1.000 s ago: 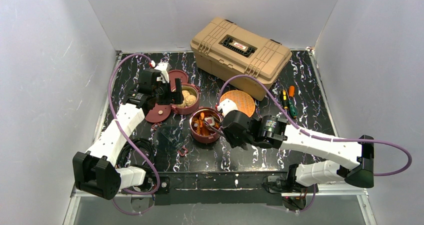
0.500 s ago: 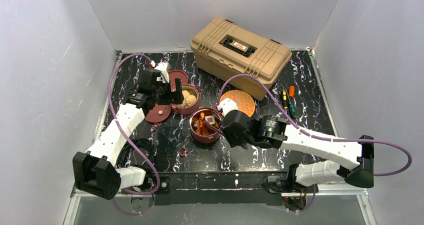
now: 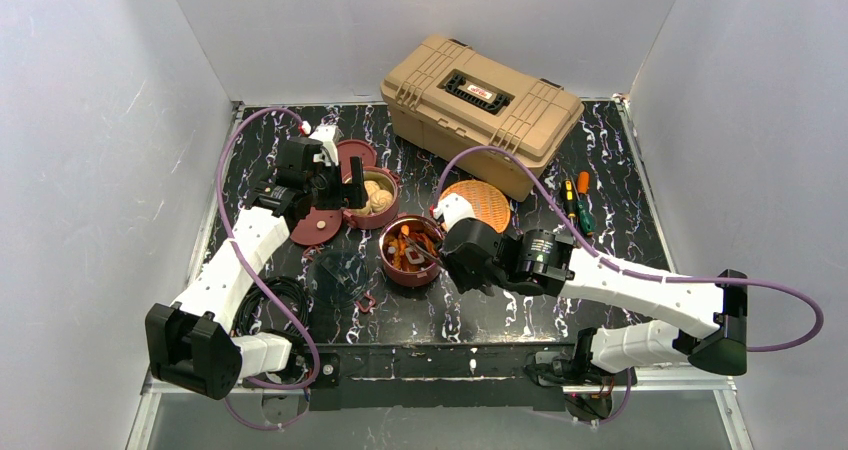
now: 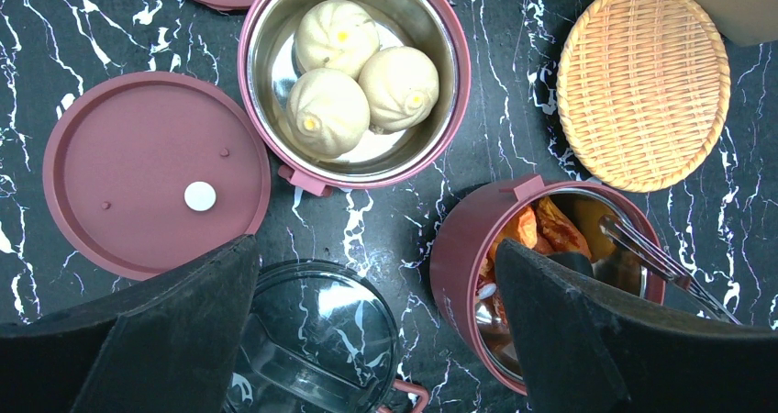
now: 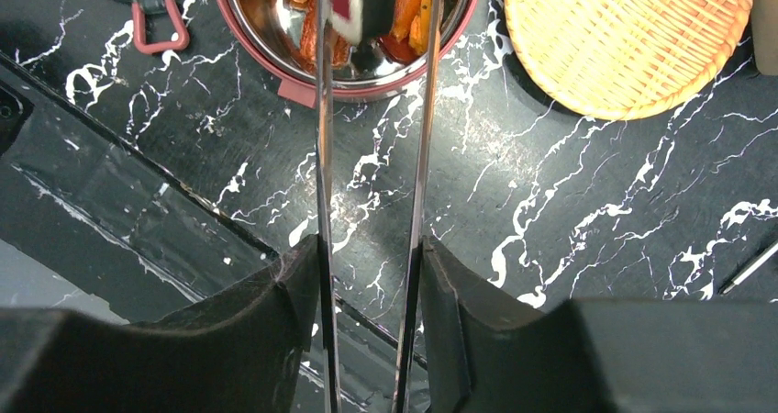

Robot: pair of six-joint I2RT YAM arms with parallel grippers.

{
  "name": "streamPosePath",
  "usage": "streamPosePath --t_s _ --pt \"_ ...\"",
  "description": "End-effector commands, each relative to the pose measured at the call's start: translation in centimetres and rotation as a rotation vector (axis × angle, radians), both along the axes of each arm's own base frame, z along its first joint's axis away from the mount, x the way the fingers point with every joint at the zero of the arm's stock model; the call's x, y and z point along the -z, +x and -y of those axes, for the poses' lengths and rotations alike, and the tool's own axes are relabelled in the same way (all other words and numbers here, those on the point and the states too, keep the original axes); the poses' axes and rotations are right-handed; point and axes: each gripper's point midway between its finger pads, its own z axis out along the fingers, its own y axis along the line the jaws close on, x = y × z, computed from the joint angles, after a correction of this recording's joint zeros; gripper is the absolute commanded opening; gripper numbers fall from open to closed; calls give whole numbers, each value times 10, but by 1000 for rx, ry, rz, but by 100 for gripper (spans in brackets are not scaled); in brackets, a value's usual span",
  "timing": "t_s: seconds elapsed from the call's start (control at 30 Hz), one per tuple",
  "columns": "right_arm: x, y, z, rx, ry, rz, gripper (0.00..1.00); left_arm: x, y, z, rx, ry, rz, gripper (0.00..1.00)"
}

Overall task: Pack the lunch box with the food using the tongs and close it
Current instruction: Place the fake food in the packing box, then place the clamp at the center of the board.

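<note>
Two maroon lunch box bowls stand open. One bowl [image 3: 372, 198] [image 4: 353, 78] holds three beige buns [image 4: 365, 83]. The other bowl [image 3: 410, 250] [image 5: 349, 60] holds orange and red chunks [image 4: 541, 229]. A flat maroon lid [image 4: 156, 174] [image 3: 318, 226] lies left of the bun bowl. My right gripper [image 5: 371, 248] [image 3: 447, 260] is shut on the tongs [image 5: 323, 156] [image 4: 661, 266], whose two arms reach into the chunk bowl. A dark, white and red piece [image 5: 353, 0] sits between their tips. My left gripper [image 4: 376, 248] [image 3: 350, 185] hangs open above the left edge of the bun bowl, holding nothing.
A clear round lid [image 4: 312, 340] [image 3: 340, 270] with a pink clasp [image 5: 156, 27] lies near the chunk bowl. An orange woven plate [image 3: 477, 203] [image 5: 624, 37] sits to the right. The tan toolbox [image 3: 480, 105] stands behind. Screwdrivers [image 3: 575, 200] lie far right. A second maroon lid [image 3: 357, 153] lies at the back.
My right gripper's jaws have widened a little and the tongs' arms have spread with them over the chunk bowl. The left arm has not moved.
</note>
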Motion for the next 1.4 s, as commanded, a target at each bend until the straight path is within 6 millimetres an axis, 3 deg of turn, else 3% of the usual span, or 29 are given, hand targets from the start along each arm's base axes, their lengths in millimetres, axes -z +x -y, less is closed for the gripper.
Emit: streamPosePath --t_s 0.0,0.27,0.4,0.8,1.0,1.17,1.37 --pt "-34 10 -14 17 93 69 49 -12 -1 0 2 -15 18 99" --pt "-67 16 -14 70 186 105 45 -14 -1 0 4 -15 24 99" --pt "-72 28 17 222 151 152 43 -15 -1 0 2 -15 27 99" --pt "-31 27 116 648 66 57 44 -16 -2 1 5 -24 29 99" --pt "3 33 137 729 -22 22 43 -16 -2 2 7 -29 29 99" --pt "15 42 153 791 -49 21 45 -18 -2 1 4 -26 33 99" --pt "50 48 147 798 3 -65 45 -20 -4 4 13 -42 38 99"
